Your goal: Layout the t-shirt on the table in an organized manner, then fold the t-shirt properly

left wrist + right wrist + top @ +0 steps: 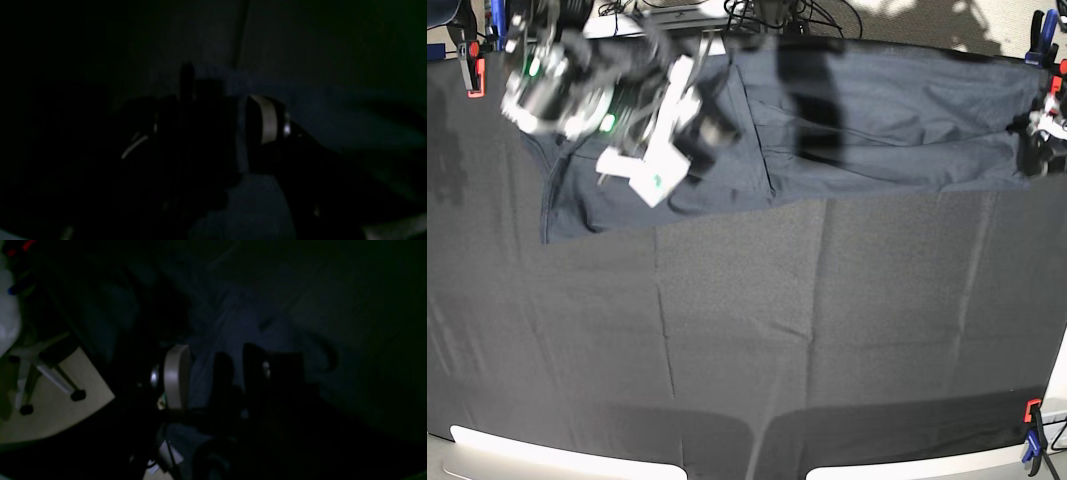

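- Right arm (642, 140): white blocky housings, black joints, small green lights (blurred in the base view).
- Right hand (213, 376): black fingers, pale grey curved band beside them.
- Left hand (213, 133): same dark build and grey band.

The t-shirt (877, 130) is thin navy-grey cloth with a slight sheen, softly wrinkled; the table (747, 340) wears a matt black cloth, finely grained and faintly creased; the clamps (1031, 440) look like smooth orange and blue plastic; the right arm's housing (657, 150) is glossy white plastic.
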Action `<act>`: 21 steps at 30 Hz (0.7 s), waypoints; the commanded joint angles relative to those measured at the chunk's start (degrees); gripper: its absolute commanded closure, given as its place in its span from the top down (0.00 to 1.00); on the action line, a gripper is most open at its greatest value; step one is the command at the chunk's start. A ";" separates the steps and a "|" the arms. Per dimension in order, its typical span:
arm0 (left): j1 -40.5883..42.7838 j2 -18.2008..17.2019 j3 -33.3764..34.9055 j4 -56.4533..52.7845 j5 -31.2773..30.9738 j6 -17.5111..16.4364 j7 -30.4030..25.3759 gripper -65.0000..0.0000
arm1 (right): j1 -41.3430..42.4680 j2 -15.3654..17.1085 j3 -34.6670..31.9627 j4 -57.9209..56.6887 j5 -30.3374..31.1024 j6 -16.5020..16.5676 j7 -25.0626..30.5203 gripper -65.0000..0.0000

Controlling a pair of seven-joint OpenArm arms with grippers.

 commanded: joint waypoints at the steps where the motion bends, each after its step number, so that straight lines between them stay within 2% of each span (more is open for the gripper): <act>1: -0.11 -0.55 -0.42 0.96 0.57 -0.34 -1.75 0.46 | 0.81 0.17 0.15 1.20 1.44 0.14 1.29 0.39; 8: -0.13 1.38 -0.42 0.94 5.53 -0.34 -1.77 0.46 | 1.11 0.20 0.17 1.18 1.42 0.14 1.42 0.39; 10: -0.11 1.40 -0.42 0.92 7.58 1.53 -1.92 0.46 | 1.11 0.20 0.17 1.18 1.42 0.14 1.42 0.39; 12: -0.04 1.40 -0.42 0.92 9.27 1.77 -1.81 0.46 | 1.11 0.20 0.17 1.18 1.42 0.14 1.42 0.39; 17: 0.98 1.73 -0.35 0.92 9.16 1.46 -1.07 0.46 | 1.11 0.20 0.17 1.18 1.40 0.14 1.44 0.39; 19: 1.57 1.90 -0.35 0.92 9.09 -0.15 -1.03 0.43 | 1.11 0.20 0.17 1.18 1.40 0.14 1.46 0.39; 21: 2.14 1.88 -0.35 0.92 7.41 -0.34 -0.37 0.38 | 1.14 0.20 0.17 1.18 1.40 0.14 1.46 0.39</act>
